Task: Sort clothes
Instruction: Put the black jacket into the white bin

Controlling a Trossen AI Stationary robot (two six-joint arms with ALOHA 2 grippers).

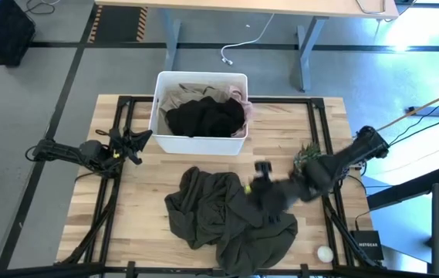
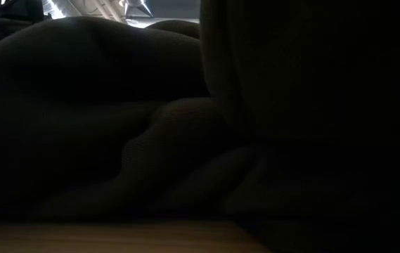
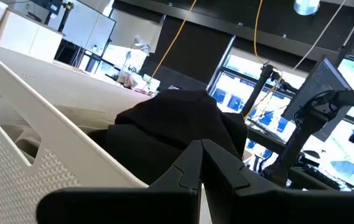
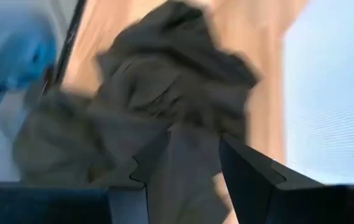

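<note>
The right gripper (image 1: 264, 171), fingers (image 4: 251, 171) spread, hangs over the right edge of the olive-green garment (image 1: 219, 212), far nearer than the left gripper (image 1: 138, 141), whose fingers are pressed together.

The left gripper (image 1: 136, 142) sits at nine o'clock, fingers closed together (tips meeting) — arm stretched low. The right gripper (image 1: 264, 171) reaches in from three o'clock — fingers (image 4: 248, 171) parted.
</note>
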